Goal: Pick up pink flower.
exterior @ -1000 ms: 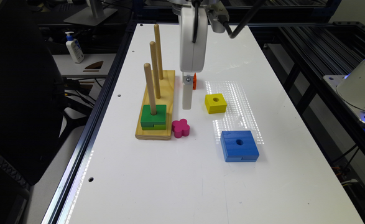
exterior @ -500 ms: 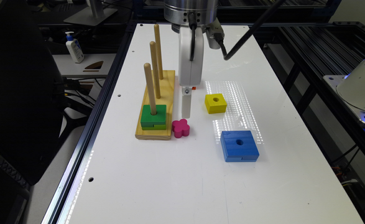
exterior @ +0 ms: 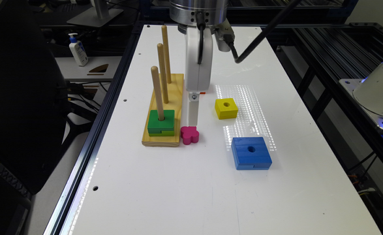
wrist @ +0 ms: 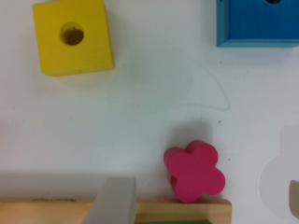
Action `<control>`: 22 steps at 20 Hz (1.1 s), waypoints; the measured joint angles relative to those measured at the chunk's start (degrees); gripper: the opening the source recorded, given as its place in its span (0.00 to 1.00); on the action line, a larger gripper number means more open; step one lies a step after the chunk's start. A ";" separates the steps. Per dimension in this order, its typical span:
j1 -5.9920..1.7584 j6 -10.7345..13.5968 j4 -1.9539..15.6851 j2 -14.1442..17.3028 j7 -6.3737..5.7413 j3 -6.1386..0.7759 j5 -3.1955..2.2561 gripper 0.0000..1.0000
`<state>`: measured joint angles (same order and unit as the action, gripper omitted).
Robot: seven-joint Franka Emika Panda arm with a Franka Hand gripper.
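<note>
The pink flower [exterior: 190, 134] is a small magenta lobed block lying flat on the white table [exterior: 191, 195], touching the side of the wooden peg base [exterior: 165, 107]. My gripper [exterior: 193, 121] hangs upright just behind and above it. In the wrist view the pink flower [wrist: 196, 171] lies between one grey finger [wrist: 114, 200] and a second finger at the frame's edge [wrist: 294, 191]. My gripper [wrist: 205, 189] is open, with nothing held.
The peg base carries three upright wooden pegs [exterior: 161, 73] and a green block [exterior: 160, 123] on the nearest peg. A yellow square block [exterior: 226, 108] and a blue square block [exterior: 251, 152] lie on the exterior view's right. A sliver of orange [exterior: 202, 93] peeks out behind the gripper.
The gripper has moved slightly lower, staying near the pink flower. The blocks have not moved.
</note>
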<state>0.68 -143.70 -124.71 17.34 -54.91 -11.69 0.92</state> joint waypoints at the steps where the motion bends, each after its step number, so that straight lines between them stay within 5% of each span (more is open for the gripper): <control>1: 0.09 -0.52 0.00 0.64 -0.10 0.00 -0.06 1.00; 6: 0.22 -3.72 0.40 3.95 -0.16 0.04 -0.31 1.00; 22: 0.29 -5.99 1.99 8.07 -0.17 0.07 -0.49 1.00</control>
<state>0.98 -149.70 -122.73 25.41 -55.07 -11.62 0.43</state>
